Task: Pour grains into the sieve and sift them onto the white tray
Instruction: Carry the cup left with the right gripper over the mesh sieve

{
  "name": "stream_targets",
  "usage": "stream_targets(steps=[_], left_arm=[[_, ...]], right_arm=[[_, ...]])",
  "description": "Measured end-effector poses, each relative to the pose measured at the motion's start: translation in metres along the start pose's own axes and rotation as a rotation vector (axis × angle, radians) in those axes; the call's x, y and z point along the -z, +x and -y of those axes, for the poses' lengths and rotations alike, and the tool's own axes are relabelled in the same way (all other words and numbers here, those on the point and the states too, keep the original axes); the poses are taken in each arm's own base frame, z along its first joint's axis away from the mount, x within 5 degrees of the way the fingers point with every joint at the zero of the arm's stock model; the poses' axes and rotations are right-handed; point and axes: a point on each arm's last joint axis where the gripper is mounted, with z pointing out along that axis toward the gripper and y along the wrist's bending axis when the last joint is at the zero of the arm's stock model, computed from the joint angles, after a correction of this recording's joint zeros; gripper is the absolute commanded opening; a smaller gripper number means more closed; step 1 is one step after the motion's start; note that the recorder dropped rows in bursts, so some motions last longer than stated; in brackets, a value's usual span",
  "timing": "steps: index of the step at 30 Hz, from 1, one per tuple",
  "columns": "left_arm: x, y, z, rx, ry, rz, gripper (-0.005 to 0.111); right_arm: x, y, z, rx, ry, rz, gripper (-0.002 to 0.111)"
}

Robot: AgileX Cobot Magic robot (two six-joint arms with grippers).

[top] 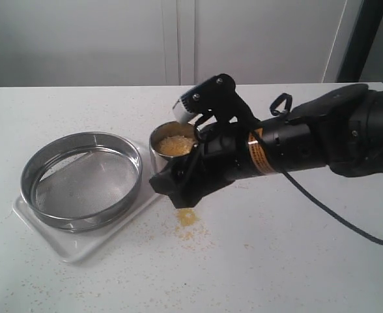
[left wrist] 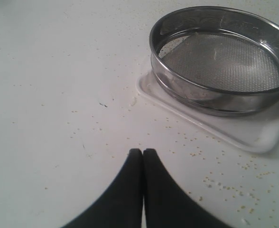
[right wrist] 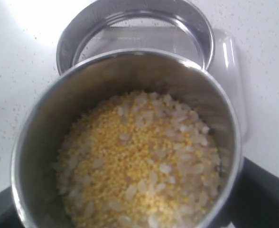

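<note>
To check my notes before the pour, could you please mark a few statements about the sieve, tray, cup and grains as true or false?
1. The sieve sits on the tray. True.
2. The sieve already holds grains. False: no grains show on its mesh; the grains are in the cup.
3. The left pincer is shut. True.
4. The table is free of grains. False: a small pile lies spilled near the cup, with loose bits scattered around.
</note>
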Motion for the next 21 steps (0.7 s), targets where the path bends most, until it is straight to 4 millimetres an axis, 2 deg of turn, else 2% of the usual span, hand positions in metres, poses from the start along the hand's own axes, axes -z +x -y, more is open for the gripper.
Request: stream_targets(steps=[6,12,21], left_arm=[[0.0,0.0,0.0,0.0,0.0,0.0,0.0],[0.0,0.0,0.0,0.0,0.0,0.0,0.0],[0.0,0.0,0.0,0.0,0.0,0.0,0.0]], right_arm=[[-0.015,-0.023,-0.007,0.025,-0.006,0.037,0.0],[-0.034,-0.037,-0.009,0.055,0.026,0.053,0.0],[-0.077,-0.06,0.0,0.171,0.121,0.076,0.0]])
